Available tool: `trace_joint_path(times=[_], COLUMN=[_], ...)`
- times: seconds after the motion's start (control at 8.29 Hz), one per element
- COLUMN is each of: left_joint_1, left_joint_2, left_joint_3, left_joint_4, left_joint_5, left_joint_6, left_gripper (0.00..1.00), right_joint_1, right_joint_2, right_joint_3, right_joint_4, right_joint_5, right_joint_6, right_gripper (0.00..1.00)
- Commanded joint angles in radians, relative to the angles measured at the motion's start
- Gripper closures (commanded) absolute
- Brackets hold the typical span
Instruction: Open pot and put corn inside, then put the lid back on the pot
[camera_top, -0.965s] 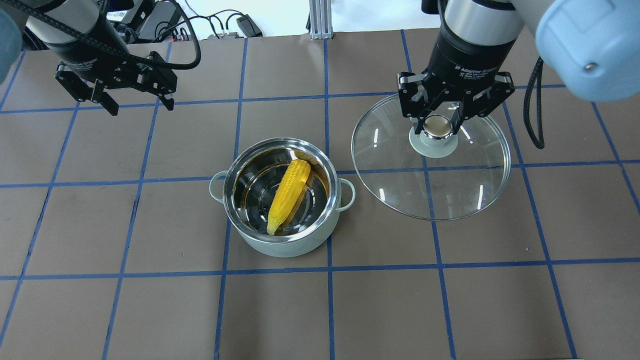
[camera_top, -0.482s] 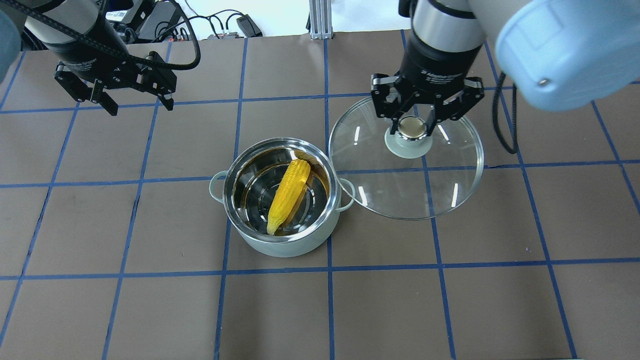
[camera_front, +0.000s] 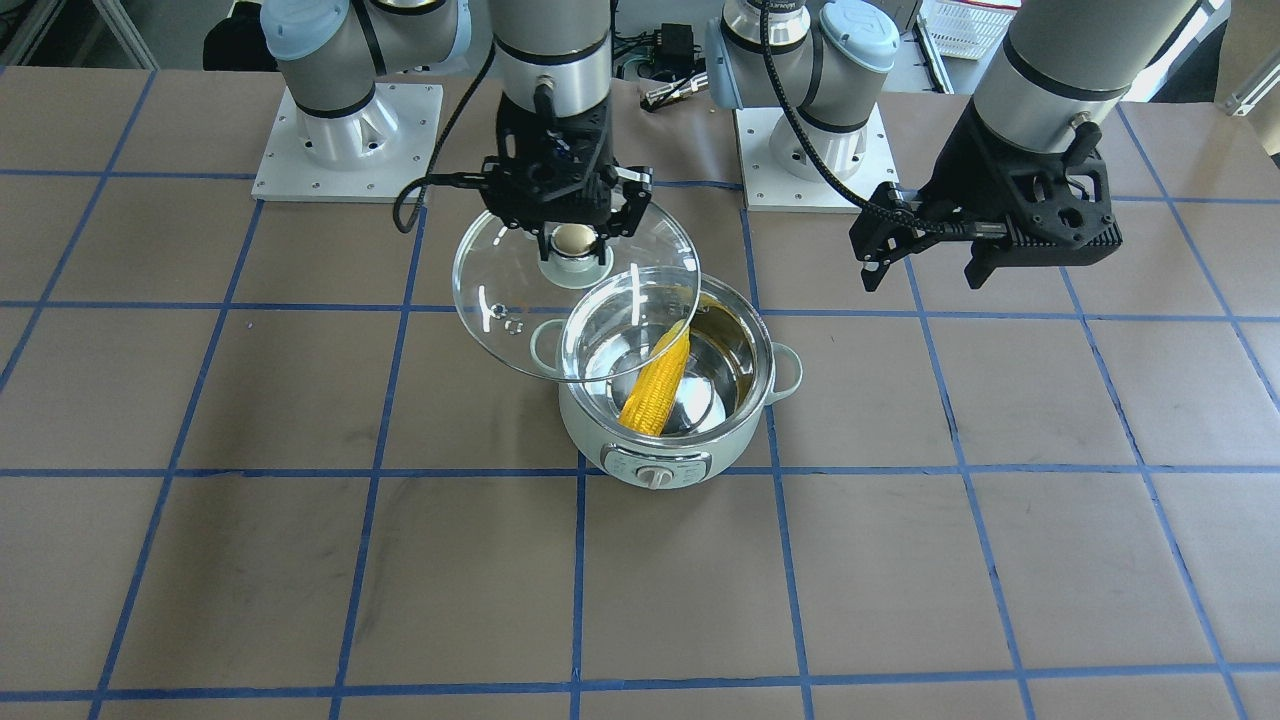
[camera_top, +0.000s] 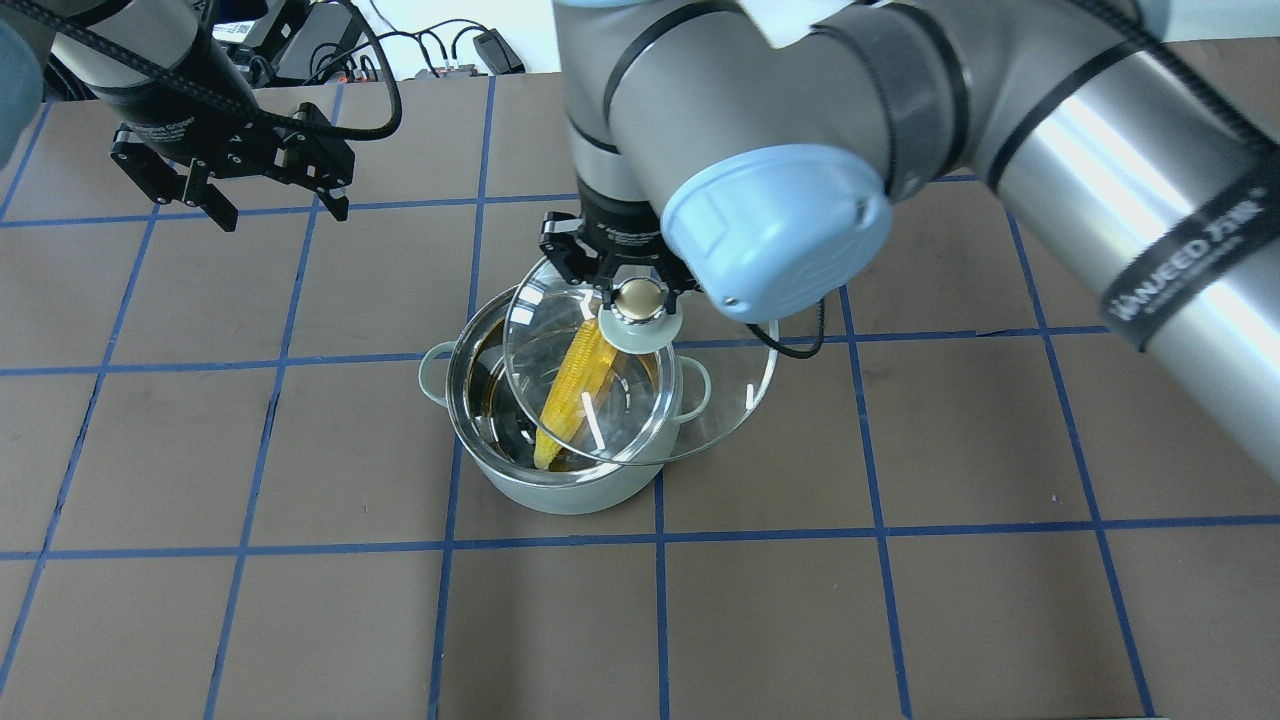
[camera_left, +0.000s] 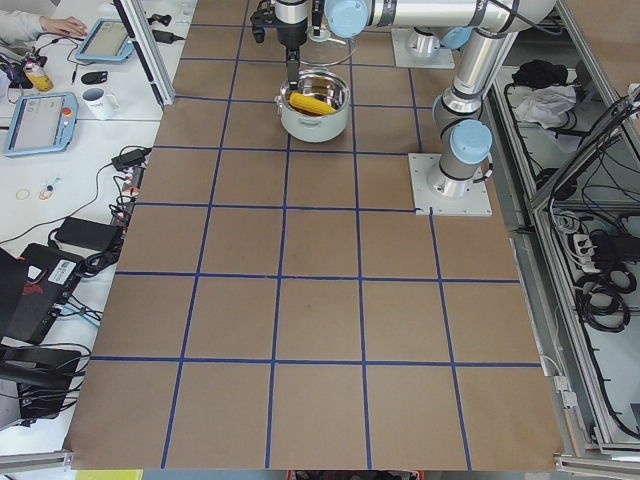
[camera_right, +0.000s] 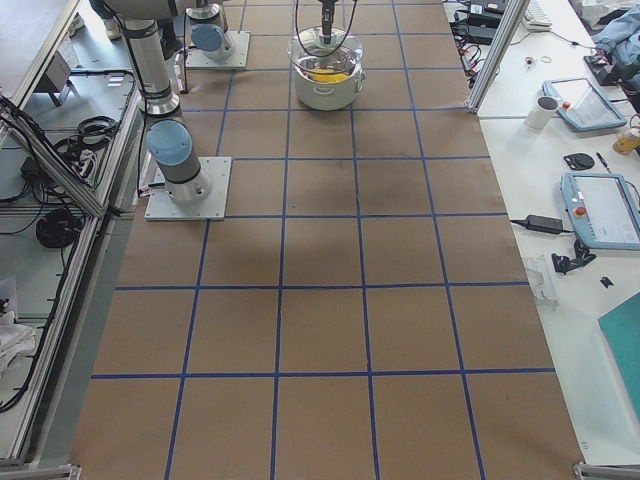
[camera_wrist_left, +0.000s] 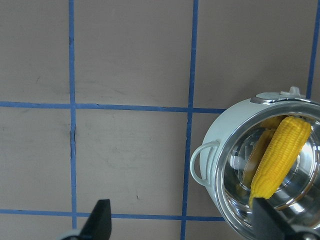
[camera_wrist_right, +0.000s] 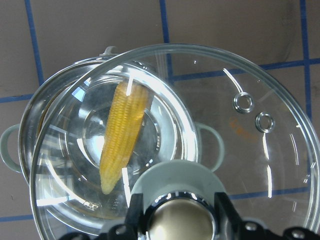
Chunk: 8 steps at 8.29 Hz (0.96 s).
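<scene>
- Gripping the beige knob (camera_top: 640, 298), right gripper (camera_top: 632, 288) has its jaws clamped on it and holds the glass lid (camera_top: 715, 400) in the air.
- Lid covers the pot (camera_top: 560, 497) opening only partly, offset toward the robot's right, not seated on the rim.
- Corn (camera_front: 655, 385) lies slantwise inside the pot.
- Left gripper (camera_top: 282, 212) is spread wide, empty, well apart from the pot, above the blue-taped table (camera_top: 900, 600).

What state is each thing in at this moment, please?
pot: open, lid not seated.
corn: lying inside the pot.
lid: held by its knob, partly over the pot.
right tool: shut on the lid's knob.
left tool: open, empty, away from the pot.
</scene>
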Motion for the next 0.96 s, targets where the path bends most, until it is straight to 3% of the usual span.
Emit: trace_joint_path(times=[0.0,0.84], left_joint_1=[0.0,0.0], left_joint_2=[-0.003,0.002], left_joint_3=[0.001,0.0], left_joint_4=[0.004,-0.015], left_joint_5=[-0.002,-0.005], left_joint_6=[0.001,0.001], left_gripper=[0.0,0.0], right_joint_1=[0.067,0.094], right_joint_2=[0.115,0.17], right_joint_3=[-0.03,-0.032], right_joint_4=[-0.118,-0.166], right_joint_5=[0.01,-0.001], right_joint_6=[0.098,0.138], right_gripper=[0.86,0.88])
